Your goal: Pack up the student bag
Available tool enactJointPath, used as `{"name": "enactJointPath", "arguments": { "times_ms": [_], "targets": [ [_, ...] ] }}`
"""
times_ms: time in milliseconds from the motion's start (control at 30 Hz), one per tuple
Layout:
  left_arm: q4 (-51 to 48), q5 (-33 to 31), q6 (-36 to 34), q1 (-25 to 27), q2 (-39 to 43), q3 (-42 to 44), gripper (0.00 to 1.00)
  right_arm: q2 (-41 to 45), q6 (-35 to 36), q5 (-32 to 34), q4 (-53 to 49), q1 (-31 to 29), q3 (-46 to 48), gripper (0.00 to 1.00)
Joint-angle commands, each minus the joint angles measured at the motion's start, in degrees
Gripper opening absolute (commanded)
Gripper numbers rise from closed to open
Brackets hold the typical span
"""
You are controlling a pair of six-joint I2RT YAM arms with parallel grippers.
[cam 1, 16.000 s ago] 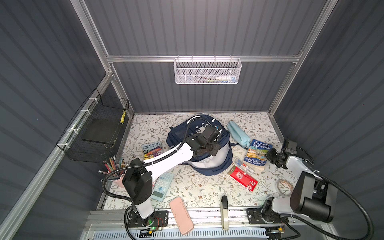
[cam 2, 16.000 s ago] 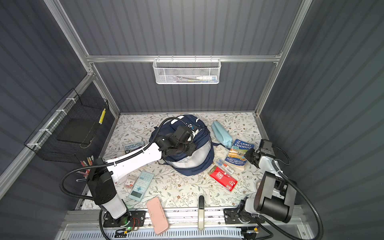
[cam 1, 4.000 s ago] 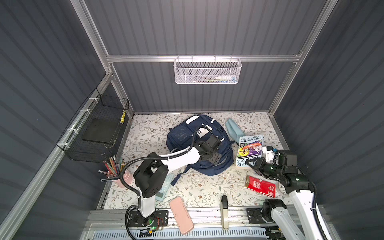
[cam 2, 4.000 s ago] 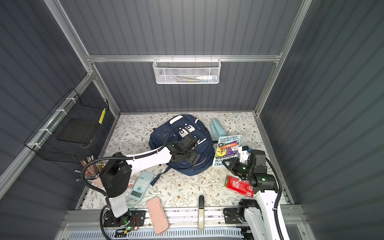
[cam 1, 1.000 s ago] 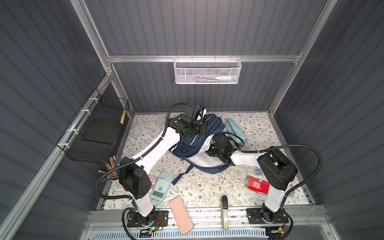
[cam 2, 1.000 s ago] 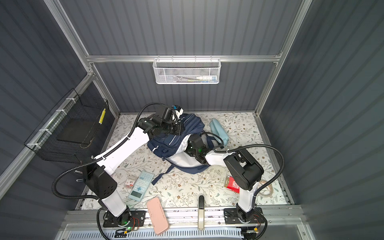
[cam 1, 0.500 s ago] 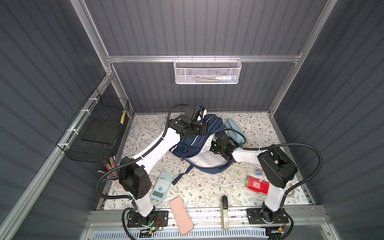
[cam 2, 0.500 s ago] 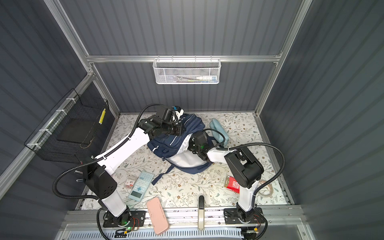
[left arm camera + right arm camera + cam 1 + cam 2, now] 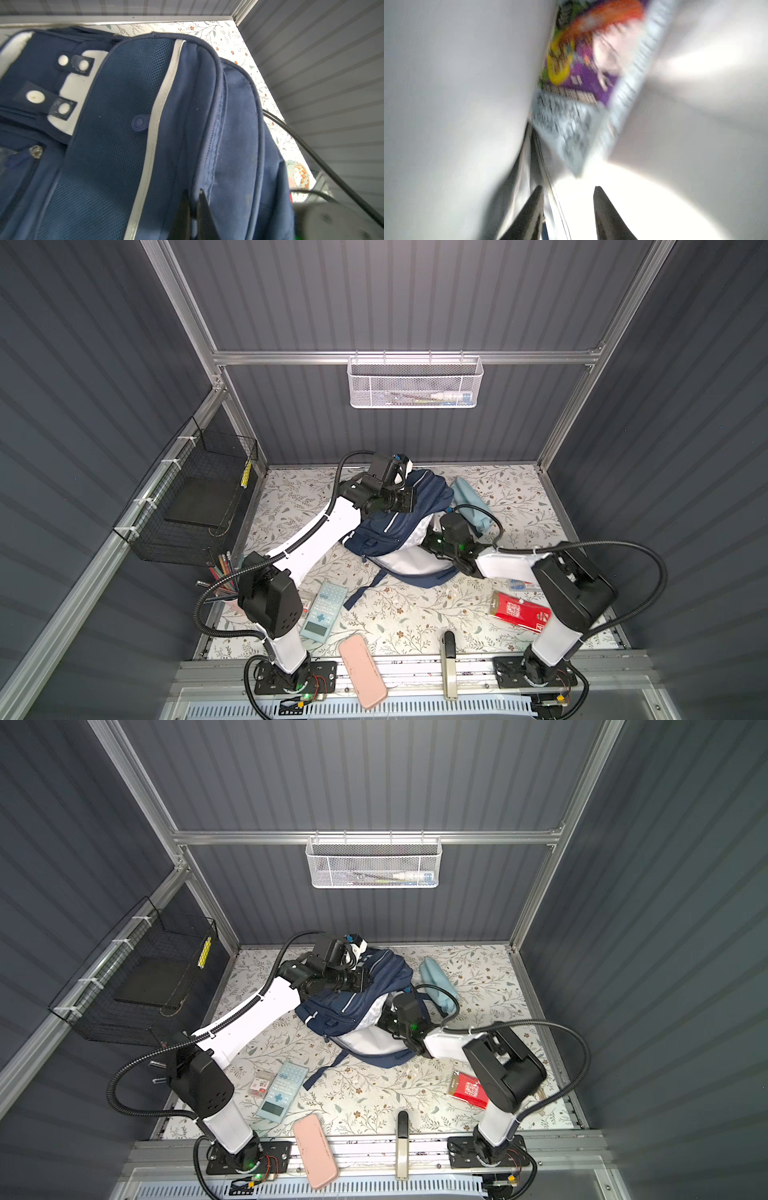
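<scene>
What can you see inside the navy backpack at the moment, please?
Inside the student bag, the right wrist view shows white lining and a blurred colourful book ahead of the open right gripper. Anything deeper is covered by fabric.

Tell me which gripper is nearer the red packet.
Right. The right gripper is inside the student bag, toward the red packet; the left gripper pinches a seam on the bag's front.
</scene>
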State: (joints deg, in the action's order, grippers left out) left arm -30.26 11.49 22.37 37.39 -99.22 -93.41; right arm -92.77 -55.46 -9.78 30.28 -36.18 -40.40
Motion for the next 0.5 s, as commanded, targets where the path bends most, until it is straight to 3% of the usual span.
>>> {"name": "enactJointPath", "arguments": {
  "times_ms": [0, 100, 233, 333, 467],
  "targets": [
    [6.5, 2.8, 3.7, 0.2, 1.0, 2.2, 0.14, 8.8, 0.4, 4.0, -5.6, -1.1, 8.7, 0.44],
    [8.7, 3.2, 5.9, 0.2, 1.0, 6.0, 0.56, 17.8, 1.2, 8.5, -13.9, -4.1, 13.8, 0.48],
    [10.2, 1.3, 7.3, 0.1, 2.7, 9.3, 0.85, 26.7, 4.0, 19.0, -28.0, -13.8, 12.5, 0.63],
    [8.5, -0.5, 8.2, -0.6, 5.0, 10.1, 1.00, 27.6, 3.3, 24.1, -33.2, -20.0, 9.6, 0.70],
    [10.1, -0.4, 12.6, -4.8, 12.0, 17.9, 1.00, 24.0, 2.4, 25.9, -33.0, -24.2, 5.7, 0.76]
  ]
}}
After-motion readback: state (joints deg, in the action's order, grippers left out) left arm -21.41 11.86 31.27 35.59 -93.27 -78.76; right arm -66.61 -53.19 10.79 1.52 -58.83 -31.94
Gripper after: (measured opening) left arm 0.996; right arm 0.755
